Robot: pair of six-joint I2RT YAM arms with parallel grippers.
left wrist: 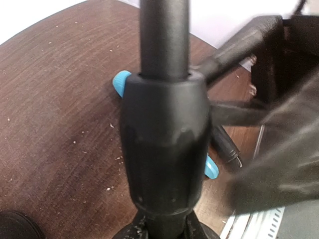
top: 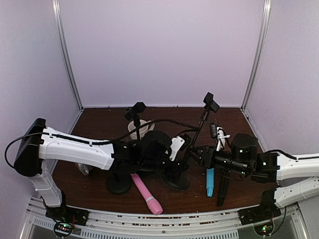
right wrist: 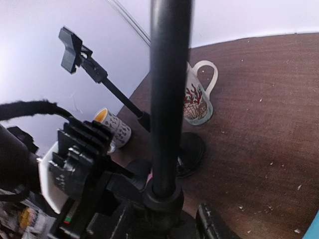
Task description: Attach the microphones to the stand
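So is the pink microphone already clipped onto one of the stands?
No, the pink microphone lies flat on the table near its front edge, attached to nothing.

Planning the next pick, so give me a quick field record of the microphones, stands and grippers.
pink microphone: lying on table, near front edge
blue microphone: lying on table
black microphone: lying beside blue microphone
left stand: clip empty
right stand: clip empty
left gripper: shut on right stand's pole
right gripper: at same pole, grip unclear
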